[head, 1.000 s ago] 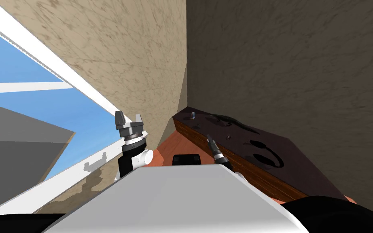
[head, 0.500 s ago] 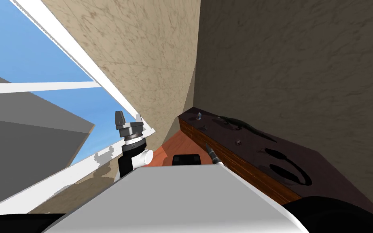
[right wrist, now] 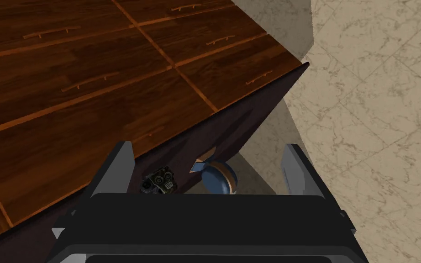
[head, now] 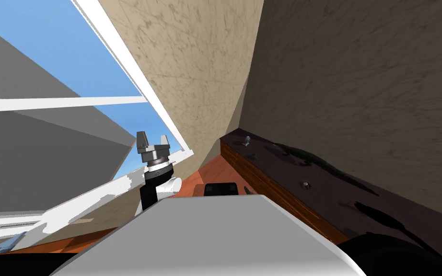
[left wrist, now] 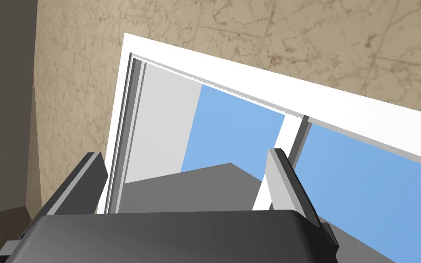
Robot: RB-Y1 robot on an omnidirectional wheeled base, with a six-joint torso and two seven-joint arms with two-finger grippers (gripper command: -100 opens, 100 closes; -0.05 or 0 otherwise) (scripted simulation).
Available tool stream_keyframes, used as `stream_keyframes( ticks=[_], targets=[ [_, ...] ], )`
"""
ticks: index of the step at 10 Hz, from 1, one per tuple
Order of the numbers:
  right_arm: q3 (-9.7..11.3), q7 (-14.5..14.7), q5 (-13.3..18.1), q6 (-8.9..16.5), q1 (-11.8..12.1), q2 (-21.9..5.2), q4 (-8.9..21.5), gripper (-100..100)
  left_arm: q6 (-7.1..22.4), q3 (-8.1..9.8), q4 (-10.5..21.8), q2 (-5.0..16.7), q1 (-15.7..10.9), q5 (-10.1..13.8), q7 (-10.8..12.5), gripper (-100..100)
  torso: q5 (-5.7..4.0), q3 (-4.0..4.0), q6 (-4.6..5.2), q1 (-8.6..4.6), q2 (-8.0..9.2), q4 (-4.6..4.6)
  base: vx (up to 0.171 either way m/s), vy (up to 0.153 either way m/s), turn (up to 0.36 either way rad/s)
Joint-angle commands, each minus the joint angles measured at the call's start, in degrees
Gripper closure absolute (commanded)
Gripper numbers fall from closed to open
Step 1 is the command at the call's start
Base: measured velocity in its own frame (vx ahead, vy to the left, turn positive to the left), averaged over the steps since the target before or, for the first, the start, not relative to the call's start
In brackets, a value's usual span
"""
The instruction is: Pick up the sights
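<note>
Head view: the left gripper (head: 153,139) is held up in front of the window (head: 71,48), fingers apart, nothing in them. Along the shaded wall (head: 359,96) on the robot's right runs a dark wooden dresser (head: 328,191). It's got a few small bits on top, too tiny there to say which is which.

Left wrist view: same deal, the two fingers stand spread wide with nothing between them.

Right wrist view: this one's the useful one. The right gripper (right wrist: 207,147) hangs in front of the dresser's dark top, jaws spread, gripping nothing. The sights (right wrist: 159,181), a small dark lumpy gadget, sit on that top right by the gripper's body. They're nearer one finger than the other and clear of both. Just beside them is a blue round thing (right wrist: 216,179), near the top's far edge. The drawer fronts (right wrist: 68,91) show past the fingers.
</note>
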Motion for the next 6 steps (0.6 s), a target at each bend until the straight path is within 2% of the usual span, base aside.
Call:
stream_keyframes(
  ticks=[1, 2, 3, 4, 6],
  targets=[
    [0.4, 1.5, 1.9, 2.9, 1.9, -2.7, 2.6, -100, 0.0, 0.00, 0.0, 0.0, 0.0, 0.0, 0.0, 0, 0.00, 0.00, 0.00, 0.00, 0.00, 0.00, 0.149, 0.094, 0.351],
    [0.8, 2.7, 3.4, 4.8, 3.2, -3.9, 4.0, -100, 0.0, 0.01, 0.0, 0.0, 0.0, 0.0, 0.0, 0, -0.01, -0.09, 0.03, -0.06, -0.16, -0.04, 0.179, 0.118, 0.344],
    [0.8, 2.7, 3.4, 4.9, 3.2, -3.9, 4.0, -100, 0.0, 0.00, 0.0, 0.0, 0.0, 0.0, 0.0, 0, 0.00, -0.16, 0.02, 0.01, -0.27, -0.06, 0.124, 0.071, 0.100],
    [1.2, 3.9, 4.9, 6.6, 4.4, -5.0, 5.5, -100, 0.0, 0.01, 0.0, 0.0, 0.0, 0.0, 0.0, 0, 0.00, -0.09, 0.08, -0.06, -0.13, -0.05, 0.114, 0.042, 0.175],
    [1.7, 6.2, 7.7, 9.9, 6.5, -7.2, 8.4, -100, 0.0, 0.01, 0.0, 0.0, 0.0, 0.0, 0.0, 0, -0.05, -0.14, 0.02, -0.22, -0.24, -0.05, 0.198, 0.043, 0.403]
  ],
)
